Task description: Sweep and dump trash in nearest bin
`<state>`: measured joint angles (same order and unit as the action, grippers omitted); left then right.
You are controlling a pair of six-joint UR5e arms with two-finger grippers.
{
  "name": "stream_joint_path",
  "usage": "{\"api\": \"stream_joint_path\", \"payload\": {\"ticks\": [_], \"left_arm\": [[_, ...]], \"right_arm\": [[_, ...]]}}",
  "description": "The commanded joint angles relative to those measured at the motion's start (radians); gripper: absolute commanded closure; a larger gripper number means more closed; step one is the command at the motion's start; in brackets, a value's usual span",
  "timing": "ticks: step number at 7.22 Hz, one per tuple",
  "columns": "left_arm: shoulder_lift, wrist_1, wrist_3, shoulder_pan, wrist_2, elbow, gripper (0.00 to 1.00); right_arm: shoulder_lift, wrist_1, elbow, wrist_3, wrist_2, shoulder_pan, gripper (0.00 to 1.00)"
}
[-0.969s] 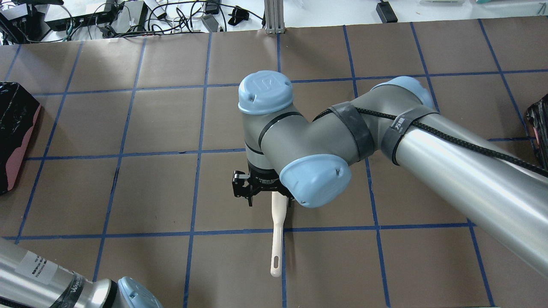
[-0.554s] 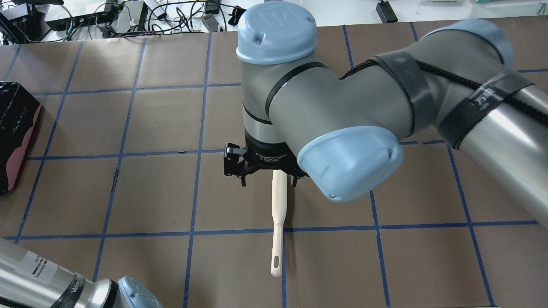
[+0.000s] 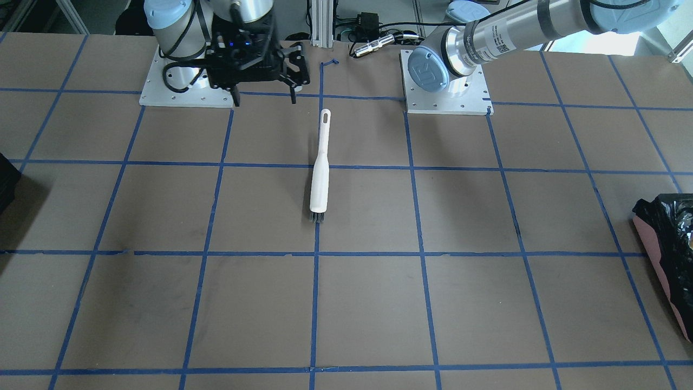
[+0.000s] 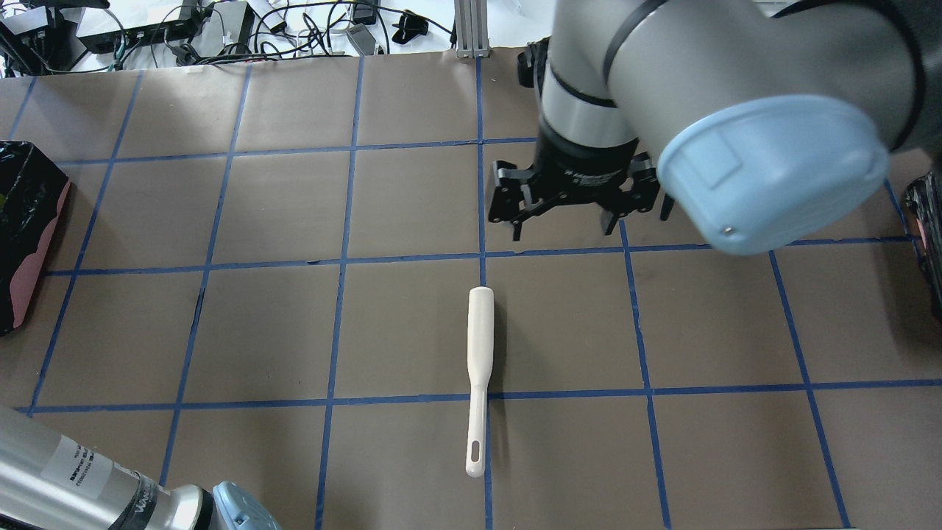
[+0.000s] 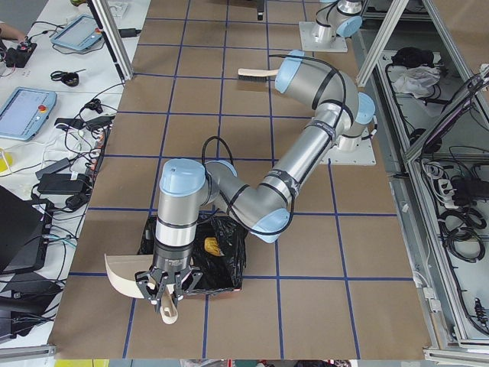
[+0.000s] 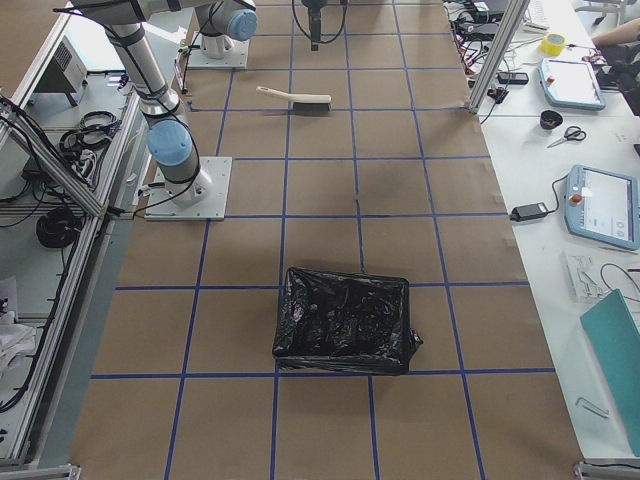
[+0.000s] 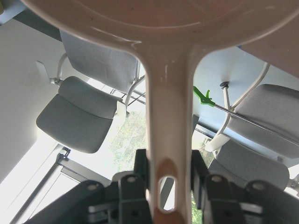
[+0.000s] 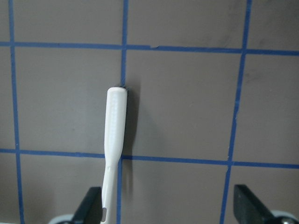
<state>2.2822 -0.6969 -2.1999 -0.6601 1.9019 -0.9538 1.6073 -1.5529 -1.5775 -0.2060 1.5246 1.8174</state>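
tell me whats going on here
A cleanup job looks to be in its late stage. The left gripper is shut on the handle of the white dustpan, holding it up by the black-lined bin at the robot's left end of the table; something yellow lies inside it. The white brush lies flat mid-table, and the right gripper hangs open, apart from it.

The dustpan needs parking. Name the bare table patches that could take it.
Bare squares lie between the brush and the pink-sided bin, and between the brush and the black bin. Only the open right gripper hangs over the middle.
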Motion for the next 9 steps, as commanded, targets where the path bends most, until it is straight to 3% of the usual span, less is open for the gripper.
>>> {"api": "stream_joint_path", "payload": {"ticks": [1,3,7,9], "left_arm": [[-0.056,0.116,-0.012,-0.006,0.042,-0.121,1.0],[-0.069,0.108,-0.015,-0.007,0.037,-0.122,1.0],[-0.147,0.061,0.011,-0.091,0.029,-0.114,1.0],[-0.194,-0.056,0.107,-0.116,-0.001,-0.117,1.0]], "right_arm": [[0.026,0.007,0.001,0.223,0.006,-0.203,0.0],[0.039,0.019,0.001,0.264,0.073,-0.23,0.0],[0.057,0.02,-0.001,0.267,0.06,-0.225,0.0],[0.056,0.02,-0.002,0.269,0.063,-0.225,0.0]]}}
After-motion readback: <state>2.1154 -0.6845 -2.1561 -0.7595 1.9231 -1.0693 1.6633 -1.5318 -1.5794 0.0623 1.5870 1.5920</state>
